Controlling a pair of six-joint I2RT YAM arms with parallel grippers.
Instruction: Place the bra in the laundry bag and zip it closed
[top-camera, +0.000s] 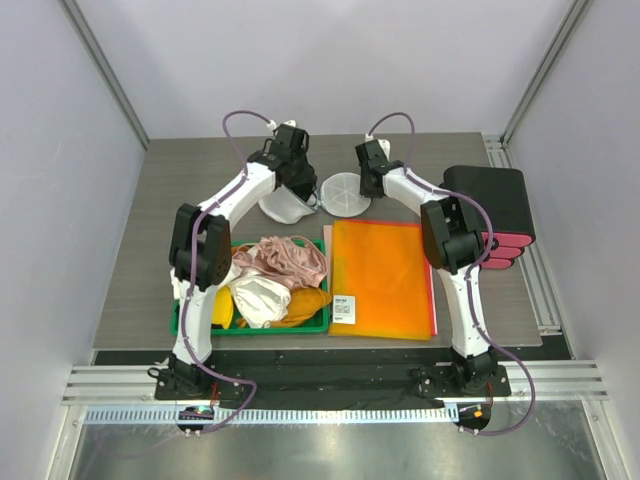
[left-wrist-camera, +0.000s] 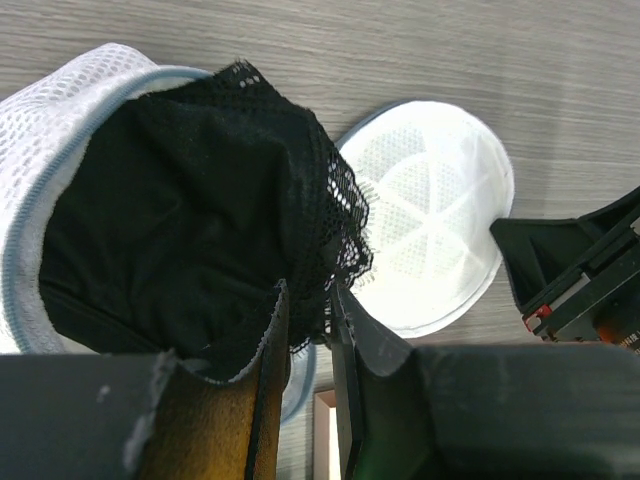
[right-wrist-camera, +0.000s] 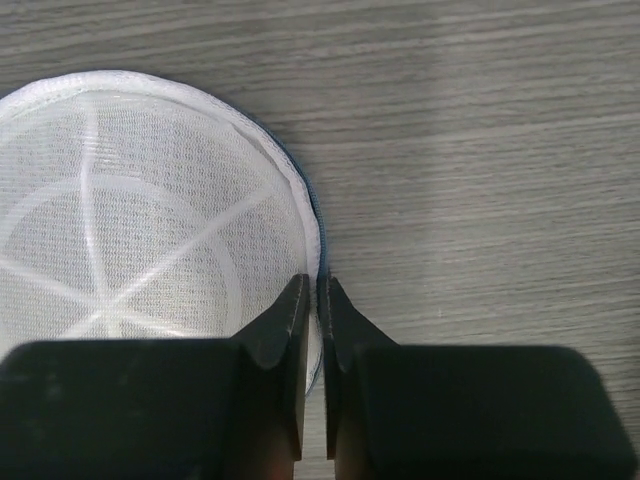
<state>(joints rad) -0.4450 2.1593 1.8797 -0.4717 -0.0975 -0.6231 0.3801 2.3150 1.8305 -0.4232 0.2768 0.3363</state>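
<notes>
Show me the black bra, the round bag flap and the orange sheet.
bra (left-wrist-camera: 170, 240): left wrist view, on its dark middle fabric.
bag flap (right-wrist-camera: 130, 220): right wrist view, on its mesh middle.
orange sheet (top-camera: 380, 278): top view, on its middle.

- Grey wood-grain table (top-camera: 180, 200) stretches before me.
- Green tray (top-camera: 310, 327) on my left holds a heaped pink lacy garment (top-camera: 290, 258), white bra (top-camera: 262, 298) and yellow bra (top-camera: 222, 308).
- Orange translucent sheet (top-camera: 380, 270) lies just beside the tray, with a white label (top-camera: 343, 309) at its near corner.
- Black case (top-camera: 490, 195) sits at the table's right edge.
</notes>
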